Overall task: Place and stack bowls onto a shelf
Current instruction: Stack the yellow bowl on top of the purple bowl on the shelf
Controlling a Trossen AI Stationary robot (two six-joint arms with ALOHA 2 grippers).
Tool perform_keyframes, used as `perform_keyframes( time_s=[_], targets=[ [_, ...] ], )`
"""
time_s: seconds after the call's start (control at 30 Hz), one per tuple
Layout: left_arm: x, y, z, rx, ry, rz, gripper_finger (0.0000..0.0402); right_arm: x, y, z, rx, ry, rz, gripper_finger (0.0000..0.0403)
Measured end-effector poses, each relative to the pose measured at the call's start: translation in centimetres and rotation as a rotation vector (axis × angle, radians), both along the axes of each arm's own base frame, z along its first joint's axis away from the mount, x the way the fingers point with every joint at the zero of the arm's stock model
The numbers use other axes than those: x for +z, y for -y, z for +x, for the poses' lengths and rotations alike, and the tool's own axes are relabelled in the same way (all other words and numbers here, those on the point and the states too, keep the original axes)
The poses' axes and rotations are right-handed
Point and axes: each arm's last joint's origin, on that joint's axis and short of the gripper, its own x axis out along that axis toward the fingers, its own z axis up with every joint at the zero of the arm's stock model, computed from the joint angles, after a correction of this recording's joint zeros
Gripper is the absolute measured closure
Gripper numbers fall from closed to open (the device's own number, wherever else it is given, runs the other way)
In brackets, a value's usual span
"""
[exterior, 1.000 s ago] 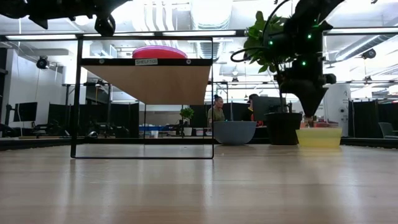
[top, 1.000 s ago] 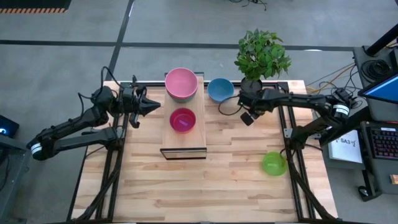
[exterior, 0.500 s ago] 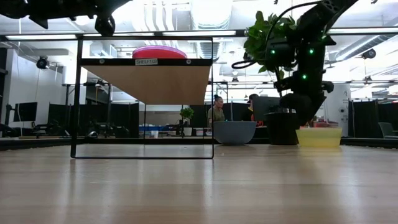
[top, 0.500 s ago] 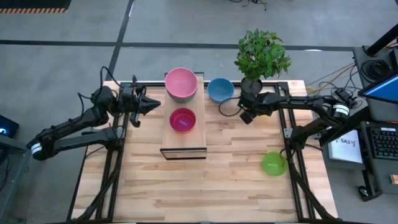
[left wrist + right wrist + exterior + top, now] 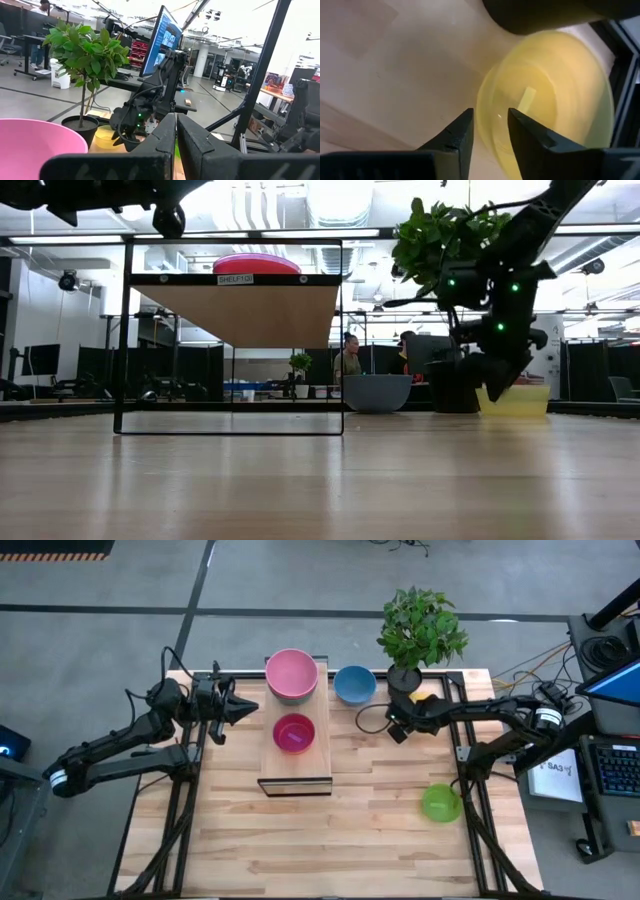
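My right gripper (image 5: 397,729) (image 5: 490,117) is open, low over the table beside the plant pot. It points at a small yellow bowl (image 5: 545,100) (image 5: 425,698) that rests on the table. In the right wrist view the bowl's near rim lies in line with the gap between the fingertips, and no touch shows. The shelf (image 5: 296,765) carries a pink bowl (image 5: 291,675) at its far end and a red bowl (image 5: 294,732) at mid length. A blue bowl (image 5: 354,684) and a green bowl (image 5: 441,802) sit on the table. My left gripper (image 5: 243,709) (image 5: 176,131) waits shut, left of the shelf.
A dark pot with a leafy plant (image 5: 420,630) stands at the far edge, right behind the yellow bowl. The blue bowl sits between the shelf and the pot. Bare tabletop (image 5: 360,840) lies toward the near edge. People and desks show in the room beyond.
My right gripper has come down toward the table by the plant pot and tipped toward the yellow bowl. Its arm has shifted toward the near edge, uncovering the yellow bowl in the high view. The bowls and the left arm have stayed put.
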Motion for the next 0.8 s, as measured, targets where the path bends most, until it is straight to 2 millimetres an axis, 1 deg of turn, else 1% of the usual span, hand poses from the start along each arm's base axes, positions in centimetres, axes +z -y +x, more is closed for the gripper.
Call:
perform_keyframes(
  time_s=[0.13,0.23,0.3,0.43,0.5,0.6,0.67,0.8],
  targets=[
    [0.0,0.0,0.0,0.000,0.000,0.000,0.0402,-1.0,-0.3,-0.5,0.000,-0.002,0.003,0.0324],
    [0.0,0.0,0.0,0.000,0.000,0.000,0.0402,-1.3,-0.4,-0.8,0.002,-0.011,0.016,0.0357],
    [0.0,0.0,0.0,0.000,0.000,0.000,0.0402,-1.3,-0.6,-0.8,0.010,-0.007,0.023,0.0383],
    [0.0,0.0,0.0,0.000,0.000,0.000,0.0402,-0.5,-1.1,-0.4,0.048,0.035,0.060,0.0393],
    [0.0,0.0,0.0,0.000,0.000,0.000,0.0402,0.4,-1.6,0.0,0.080,0.068,0.085,0.0394],
    [0.0,0.0,0.0,0.001,0.000,0.004,0.0402,2.5,-2.9,1.1,0.164,0.141,0.130,0.0394],
    [0.0,0.0,0.0,0.002,0.000,0.013,0.0402,4.2,-4.1,2.1,0.244,0.211,0.139,0.0394],
    [0.0,0.0,0.1,0.003,-0.003,0.021,0.0402,8.4,-7.0,4.5,0.463,0.315,0.087,0.0394]
  ],
)
